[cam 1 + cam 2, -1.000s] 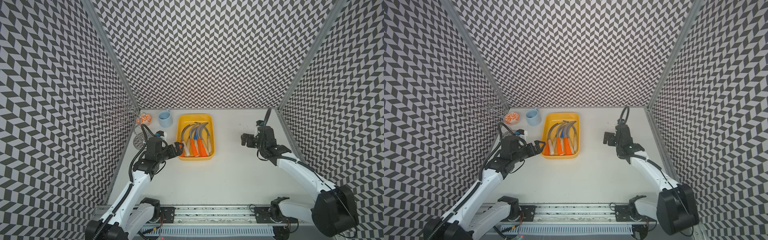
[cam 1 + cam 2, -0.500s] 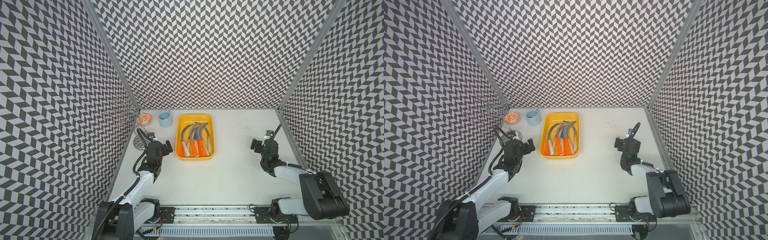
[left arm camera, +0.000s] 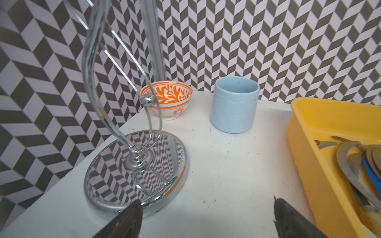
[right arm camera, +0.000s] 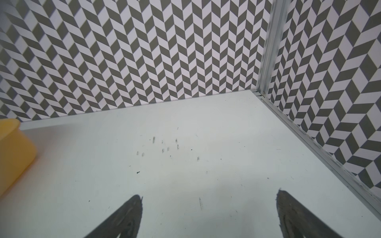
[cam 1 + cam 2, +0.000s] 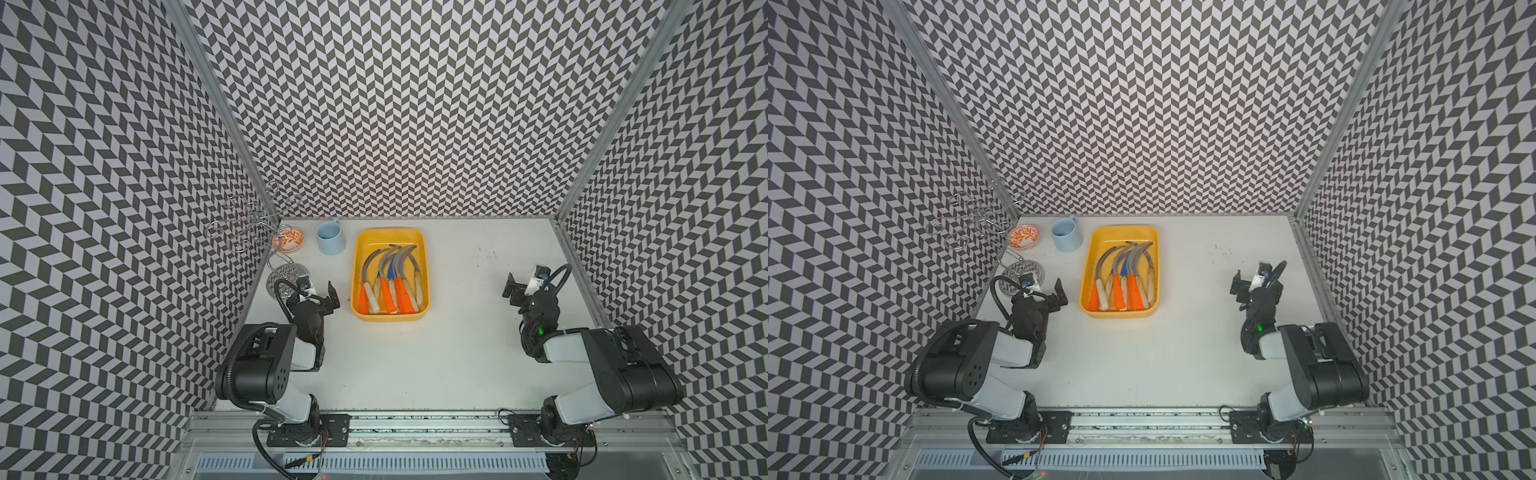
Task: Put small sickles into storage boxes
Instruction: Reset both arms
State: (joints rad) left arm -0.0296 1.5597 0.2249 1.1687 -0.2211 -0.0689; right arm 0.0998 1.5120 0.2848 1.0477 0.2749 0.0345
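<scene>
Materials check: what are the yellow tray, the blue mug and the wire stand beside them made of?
Yellow tray: probably moulded plastic, with smooth, slightly glossy walls and rounded corners.
Blue mug: likely ceramic, with a matte, finely textured outside.
Wire stand: polished metal, chrome-like; its round base mirrors the wall pattern.

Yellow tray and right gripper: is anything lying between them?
No. Between the yellow tray and the right gripper, the white table is bare except for small dark scuff marks; both top views and the right wrist view show it.

Small sickles [image 5: 1121,278] inside yellow tray [image 5: 1119,313]
</scene>
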